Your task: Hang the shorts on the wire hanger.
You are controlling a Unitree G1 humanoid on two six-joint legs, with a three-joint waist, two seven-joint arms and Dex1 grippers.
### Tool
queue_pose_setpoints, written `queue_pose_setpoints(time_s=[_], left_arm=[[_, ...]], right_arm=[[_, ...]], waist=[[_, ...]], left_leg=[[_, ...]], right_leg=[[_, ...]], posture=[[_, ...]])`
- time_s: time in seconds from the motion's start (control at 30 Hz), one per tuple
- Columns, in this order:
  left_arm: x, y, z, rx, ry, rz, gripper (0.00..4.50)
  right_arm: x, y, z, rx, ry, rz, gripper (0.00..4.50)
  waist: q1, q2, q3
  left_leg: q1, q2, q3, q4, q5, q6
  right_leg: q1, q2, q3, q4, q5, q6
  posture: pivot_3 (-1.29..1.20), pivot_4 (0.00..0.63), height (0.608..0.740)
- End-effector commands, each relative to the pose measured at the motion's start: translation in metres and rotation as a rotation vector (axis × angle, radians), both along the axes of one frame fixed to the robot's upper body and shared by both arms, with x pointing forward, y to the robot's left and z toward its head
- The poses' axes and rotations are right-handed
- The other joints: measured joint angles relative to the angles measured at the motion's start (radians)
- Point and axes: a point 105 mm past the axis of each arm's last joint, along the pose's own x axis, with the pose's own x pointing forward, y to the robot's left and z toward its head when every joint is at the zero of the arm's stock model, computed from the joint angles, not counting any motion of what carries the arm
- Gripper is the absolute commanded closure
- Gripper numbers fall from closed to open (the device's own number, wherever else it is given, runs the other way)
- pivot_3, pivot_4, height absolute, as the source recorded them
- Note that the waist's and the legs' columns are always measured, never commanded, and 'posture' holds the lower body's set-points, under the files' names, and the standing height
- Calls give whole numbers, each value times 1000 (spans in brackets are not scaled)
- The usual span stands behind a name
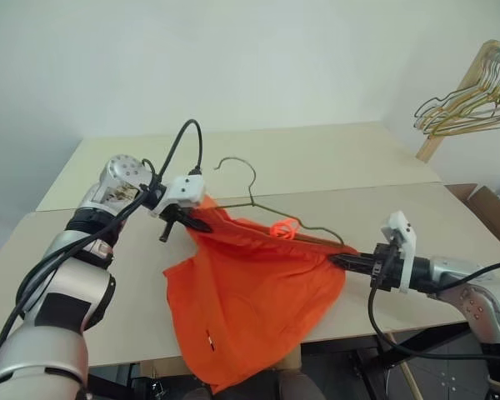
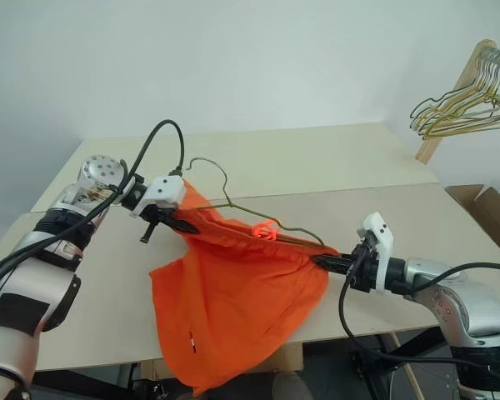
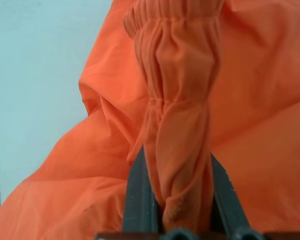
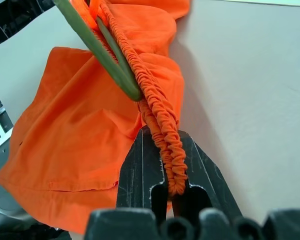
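1. above the near edge of the table [image 1: 450, 217], the shorts [image 1: 250, 308] hang stretched between the two arms, the waistband pulled into a taut line and the legs drooping past the table's front edge.
2. the left gripper [image 1: 202, 223] has its black jaws clamped on one end of the gathered waistband; the left wrist view shows a thick fold of elastic pinched between the fingers [image 3: 140, 200].
3. the right gripper [image 2: 327, 262] has its jaws clamped on the opposite end of the waistband, the ruched band running straight into the gap between its fingers [image 4: 140, 180].
4. the wire hanger [image 1: 248, 182] lies partly inside the shorts: its hook and one shoulder stand clear above the fabric, while its far corner sits against the waistband just ahead of the right gripper (the right wrist view shows the wire's bend touching the elastic).
5. step in hand, as a judgement: the waistband is being spread over the hanger's frame, so the task looks well advanced but not finished, since nothing supports the hanger but the garment.
6. the next move likely calls for settling the band evenly on both shoulders of the wire before either grip loosens, as slack on one side could let the hanger slip out.
7. containers: a cardboard box [image 1: 493, 212] sits beyond the table's right end; its contents cannot be made out.
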Motion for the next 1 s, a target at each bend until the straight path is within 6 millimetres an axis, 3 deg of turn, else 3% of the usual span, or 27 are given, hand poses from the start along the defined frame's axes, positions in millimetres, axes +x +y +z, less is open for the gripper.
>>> queue_pose_setpoints(time_s=[0.03,0.3,1.0], left_arm=[[2,38,-6,93,-2,113,4500],[8,49,-6,79,1,206,4500],[-7,30,-3,-82,113,138,4500]], right_arm=[[4,-27,13,-43,-38,-90,4490],[2,-30,12,-48,-35,-84,4490],[2,-21,10,-36,-54,-60,4490]], waist=[[1,0,0],[6,0,0],[5,0,0]], left_leg=[[0,0,0,0,0,0],[0,0,0,0,0,0],[0,0,0,0,0,0]], right_leg=[[0,0,0,0,0,0],[0,0,0,0,0,0],[0,0,0,0,0,0]], posture=[[-184,0,740],[-187,0,740],[-186,0,740]])
